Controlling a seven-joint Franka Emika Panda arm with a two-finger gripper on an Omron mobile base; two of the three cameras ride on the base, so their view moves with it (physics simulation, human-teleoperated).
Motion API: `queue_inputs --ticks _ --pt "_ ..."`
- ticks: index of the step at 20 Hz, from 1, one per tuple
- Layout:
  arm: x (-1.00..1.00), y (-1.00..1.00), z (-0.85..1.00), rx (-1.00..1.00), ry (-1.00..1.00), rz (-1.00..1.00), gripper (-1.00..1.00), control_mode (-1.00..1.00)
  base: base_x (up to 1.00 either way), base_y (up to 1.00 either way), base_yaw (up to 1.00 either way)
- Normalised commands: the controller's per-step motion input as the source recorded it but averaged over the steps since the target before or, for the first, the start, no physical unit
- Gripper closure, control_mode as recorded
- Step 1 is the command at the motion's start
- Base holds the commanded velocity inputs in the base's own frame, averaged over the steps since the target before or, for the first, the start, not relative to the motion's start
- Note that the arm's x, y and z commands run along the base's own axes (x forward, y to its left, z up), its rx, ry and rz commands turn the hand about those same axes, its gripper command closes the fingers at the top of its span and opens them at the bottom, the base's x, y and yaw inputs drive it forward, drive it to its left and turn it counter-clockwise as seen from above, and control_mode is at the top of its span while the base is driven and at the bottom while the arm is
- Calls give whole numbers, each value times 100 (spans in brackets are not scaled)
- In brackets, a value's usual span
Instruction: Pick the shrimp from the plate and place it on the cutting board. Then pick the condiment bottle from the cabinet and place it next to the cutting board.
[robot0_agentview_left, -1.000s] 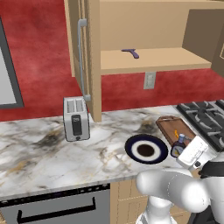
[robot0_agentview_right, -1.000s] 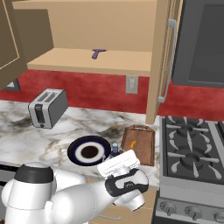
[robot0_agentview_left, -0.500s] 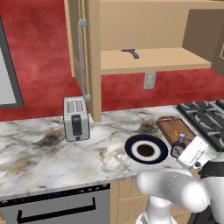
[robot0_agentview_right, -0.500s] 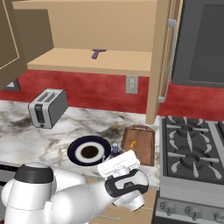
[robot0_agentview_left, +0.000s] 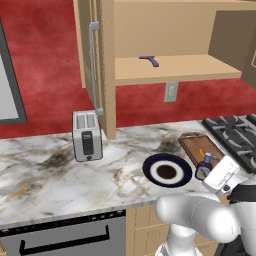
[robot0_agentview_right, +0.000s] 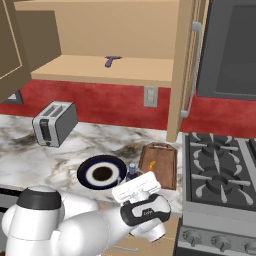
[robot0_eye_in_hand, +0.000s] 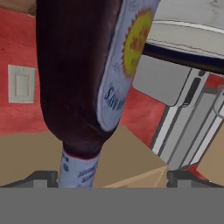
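Closest to the base, at the front edge of the marble bench (robot0_agentview_left: 60, 175), the pincer (robot0_eye_in_hand: 111, 177) is seen in the hand view with its two dark fingertips (robot0_eye_in_hand: 41, 178) set wide apart, one on each side of the condiment bottle (robot0_eye_in_hand: 83, 87). The bottle's dark brown body, blue cap and yellow-and-white label are shown very close between them — whether the tips touch it cannot be told. From the base views the bottle (robot0_agentview_left: 204, 167) is seen standing upright on the bench, just in front of the cutting board (robot0_agentview_left: 195, 145) and beside the plate (robot0_agentview_left: 167, 170), partly hidden behind the white hand in the right base view (robot0_agentview_right: 132, 171).

Just beyond, the reddish-brown cutting board (robot0_agentview_right: 159, 164) is laid between the plate (robot0_agentview_right: 101, 173) and the stove (robot0_agentview_right: 222, 175), and the shrimp (robot0_agentview_right: 151, 163) is seen on it as a small orange sliver (robot0_agentview_left: 201, 153). The plate's dark brown centre is ringed in white and navy.

Further left, a silver toaster (robot0_agentview_left: 86, 136) is placed near the wall, well apart from the plate.

Above and farthest back, the cabinet (robot0_agentview_left: 165, 70) is seen with its door swung open — the long grey bar handle (robot0_agentview_left: 92, 65) is turned outward. On its shelf a purple curved utensil (robot0_agentview_left: 149, 60) is left lying.
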Motion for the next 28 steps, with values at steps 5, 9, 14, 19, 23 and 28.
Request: queue_inputs --ticks 5,9,14,19,23,28 --pt "-1 -12 0 0 -3 0 -100 -100 0 0 0" --pt "-4 -10 0 0 -3 0 -100 -100 0 0 0" --pt "-9 -8 1 1 -2 0 -100 -100 0 0 0" --pt "-19 -4 23 3 -2 0 -100 -100 0 0 0" --pt "-11 0 51 0 0 0 -100 -100 0 0 0" --pt "-12 0 68 0 0 0 -100 -100 0 0 0"
